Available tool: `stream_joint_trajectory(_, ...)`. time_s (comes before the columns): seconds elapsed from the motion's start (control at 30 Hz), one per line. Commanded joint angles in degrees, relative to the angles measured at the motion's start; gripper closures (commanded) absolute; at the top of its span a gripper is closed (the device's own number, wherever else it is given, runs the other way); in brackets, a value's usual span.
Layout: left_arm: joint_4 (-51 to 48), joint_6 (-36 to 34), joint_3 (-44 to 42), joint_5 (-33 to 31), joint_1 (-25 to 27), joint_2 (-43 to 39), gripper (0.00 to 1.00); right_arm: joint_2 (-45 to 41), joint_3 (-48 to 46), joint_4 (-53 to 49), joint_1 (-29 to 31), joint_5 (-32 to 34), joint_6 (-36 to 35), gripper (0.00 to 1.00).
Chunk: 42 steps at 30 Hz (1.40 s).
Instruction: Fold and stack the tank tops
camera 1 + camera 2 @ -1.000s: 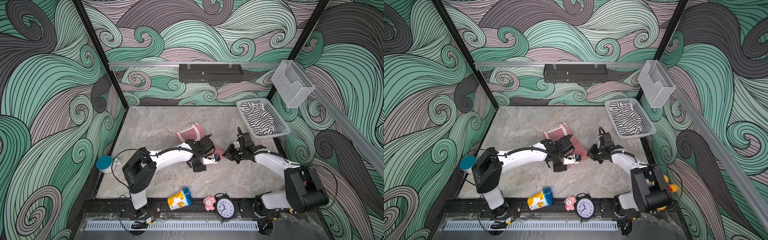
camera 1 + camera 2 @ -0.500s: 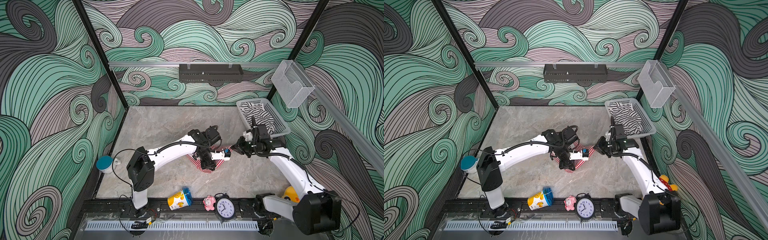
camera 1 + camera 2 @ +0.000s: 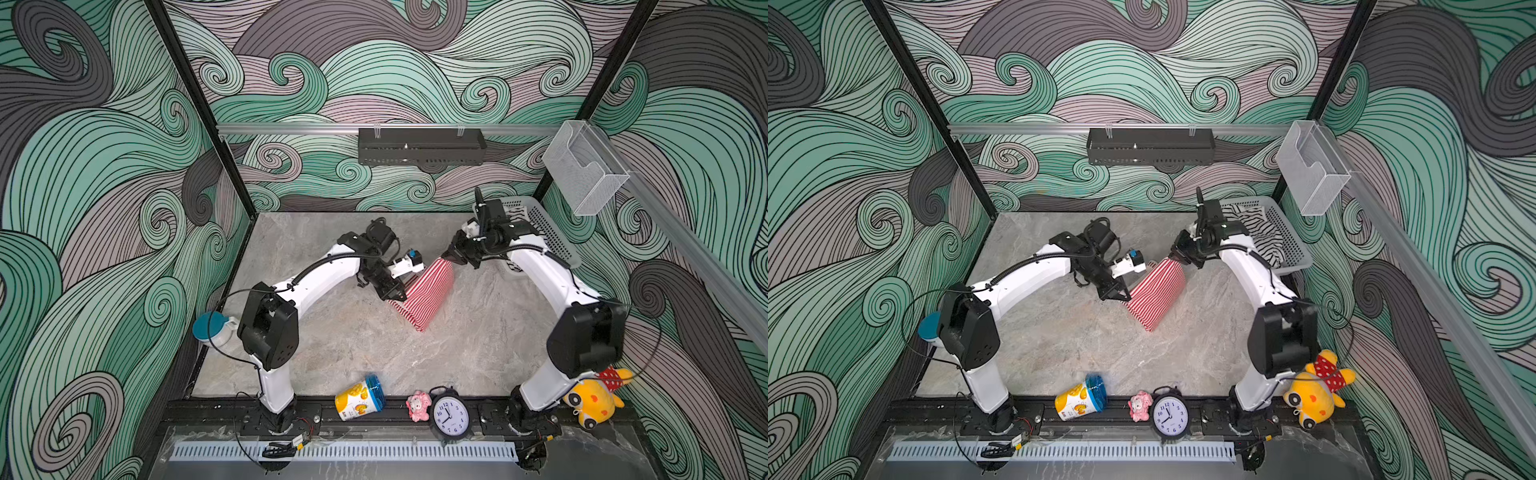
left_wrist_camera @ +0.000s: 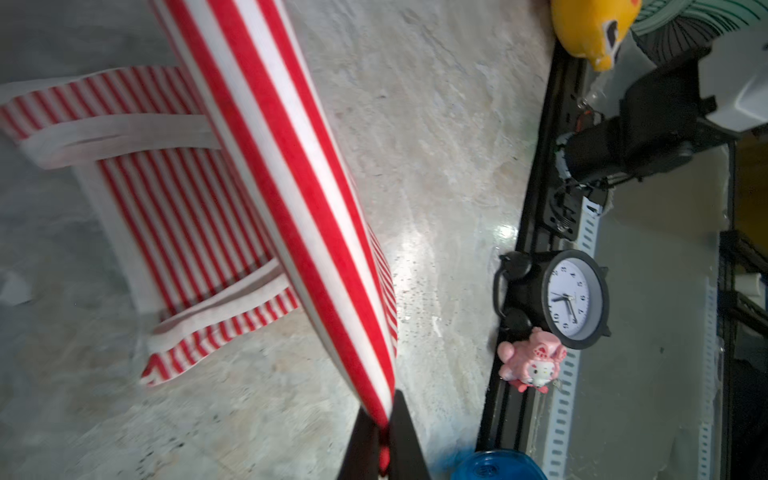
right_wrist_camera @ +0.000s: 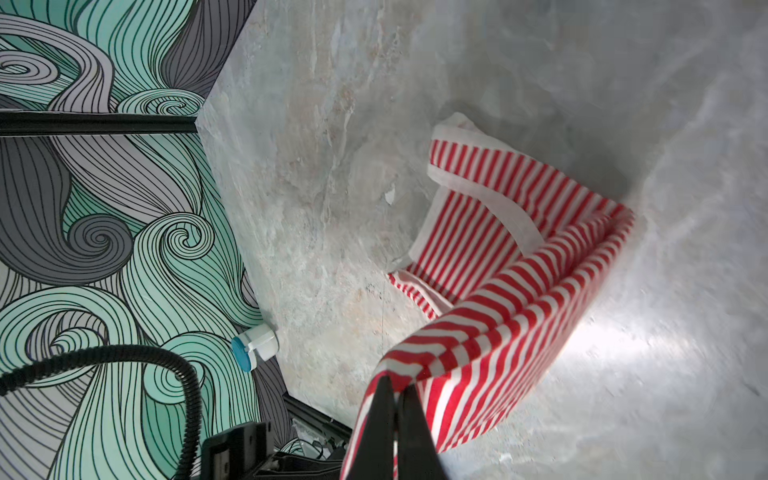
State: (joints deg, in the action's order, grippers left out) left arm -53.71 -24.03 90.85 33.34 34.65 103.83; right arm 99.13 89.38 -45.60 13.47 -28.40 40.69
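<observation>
Counter [image 3: 478,340]: left arm [image 3: 320,274] and right arm [image 3: 548,274] arched inward, wrists tipped down. Basket [image 3: 1296,245] held black-and-white tank top [image 3: 1262,239]. Red-and-white tank top [image 3: 428,291] hung mid-counter, lower end trailing, corners clamped by left pincer [image 3: 401,296] and right pincer [image 3: 451,258]

Only the alarm clock [image 4: 575,303] shows legible marks: hour numerals on its dial

Check your view; red tank top [image 3: 428,295]: white stripes, cream trim; second tank top [image 3: 1262,237]: black-white stripes; table [image 3: 353,340]: grey marble; walls [image 3: 104,166]: teal-mauve swirls
</observation>
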Motion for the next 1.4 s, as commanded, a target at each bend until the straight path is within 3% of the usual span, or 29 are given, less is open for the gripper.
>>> stream_joint_trajectory(0.0, 2.4, -0.7, 1.8, 1.8, -4.4, 3.2, 1.0, 8.3, 8.0, -0.7, 1.2, 2.0, -0.6, 1.0)
stream_joint_trajectory(0.27, -2.9, -2.5, 15.4, -0.5, -9.9, 19.2, 0.97, 25.5, 20.2, -2.6, 0.7, 3.4, -0.8, 1.0)
stream_joint_trajectory(0.6, -0.7, 0.0, 22.2, -7.2, -10.8, 28.1, 0.91, 28.8, 21.5, -2.1, -0.3, 5.8, -1.4, 0.98)
stream_joint_trajectory(0.77, -0.2, 3.4, 25.3, -12.0, -10.8, 30.9, 0.81, 29.0, 21.8, -1.7, -1.2, 6.1, -1.5, 0.91)
stream_joint_trajectory(0.97, 3.5, 9.0, 23.6, -17.6, -10.8, 28.1, 0.76, 24.5, 18.6, 2.1, -1.4, 7.0, -2.0, 0.7)
stream_joint_trajectory(1.03, 6.1, 10.2, 19.9, -19.1, -10.8, 24.3, 0.75, 21.9, 15.4, 4.9, -1.0, 7.1, -2.0, 0.67)
stream_joint_trajectory(1.23, 15.1, 9.7, 6.3, -13.9, -8.8, 12.6, 0.73, 22.8, 12.7, 7.1, 1.3, 4.6, -4.0, 0.73)
stream_joint_trajectory(1.37, 14.4, 8.8, 5.0, -11.9, -5.3, 12.5, 0.73, 26.3, 13.2, 9.4, 1.4, 2.8, -3.0, 0.84)
